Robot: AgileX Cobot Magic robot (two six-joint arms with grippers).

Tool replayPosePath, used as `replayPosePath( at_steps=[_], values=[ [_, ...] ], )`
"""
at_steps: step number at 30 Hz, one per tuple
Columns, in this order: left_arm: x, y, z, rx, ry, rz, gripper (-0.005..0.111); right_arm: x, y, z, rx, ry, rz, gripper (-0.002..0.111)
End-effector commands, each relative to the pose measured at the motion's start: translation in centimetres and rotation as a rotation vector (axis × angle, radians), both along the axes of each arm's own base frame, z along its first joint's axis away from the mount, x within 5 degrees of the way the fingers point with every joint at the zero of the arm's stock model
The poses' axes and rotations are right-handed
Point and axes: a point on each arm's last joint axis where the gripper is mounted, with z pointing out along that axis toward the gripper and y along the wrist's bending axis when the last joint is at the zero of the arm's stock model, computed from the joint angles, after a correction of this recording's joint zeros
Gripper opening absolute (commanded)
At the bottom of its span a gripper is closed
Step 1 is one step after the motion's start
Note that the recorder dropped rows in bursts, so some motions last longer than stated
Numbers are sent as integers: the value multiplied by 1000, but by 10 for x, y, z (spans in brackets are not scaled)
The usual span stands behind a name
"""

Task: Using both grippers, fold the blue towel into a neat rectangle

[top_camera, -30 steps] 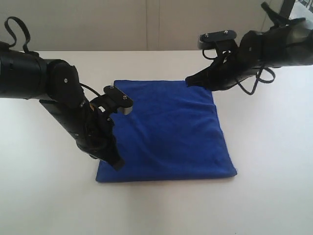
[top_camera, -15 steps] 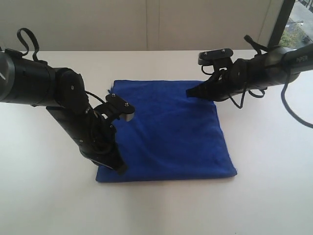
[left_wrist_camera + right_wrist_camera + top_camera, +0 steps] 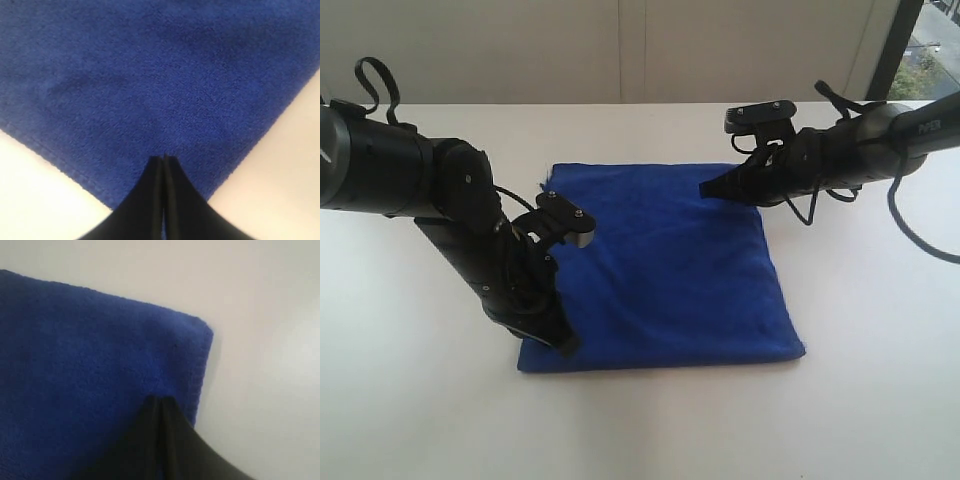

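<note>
White table [image 3: 860, 330] carries the blue towel [image 3: 670, 270] lying flat, the clenched left pincer [image 3: 563, 343] tip-down on its near-left corner, the clenched right pincer [image 3: 706, 188] on the diagonally opposite far-right corner.

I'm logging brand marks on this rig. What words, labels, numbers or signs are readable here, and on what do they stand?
Nothing reads clearly.
Small white lettering on the black right arm: too blurred to read.
White mark on the black left arm: cut off at the picture's edge, unreadable.
Deep blue microfibre towel: no print visible.
</note>
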Motion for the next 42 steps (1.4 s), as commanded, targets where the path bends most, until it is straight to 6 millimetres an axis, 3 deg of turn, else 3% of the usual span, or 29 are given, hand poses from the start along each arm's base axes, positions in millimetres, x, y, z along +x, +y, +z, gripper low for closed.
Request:
replayPosePath(
  at_steps=[1,9,22,32,42],
  values=[
    [-2,1,-5,8,32,-2,0,2,-5,2,2,-17,-14,0],
    [-4,1,-30,62,115,-17,0,3,-5,2,1,-28,-15,0],
    [-5,2,-30,70,129,-26,0,7,-6,5,-7,-95,-16,0],
    [-5,2,-30,71,131,-27,0,7,-6,-23,-13,-51,-18,0],
    [-6,2,-30,72,133,-27,0,9,-7,-23,-16,-87,-21,0]
  ],
)
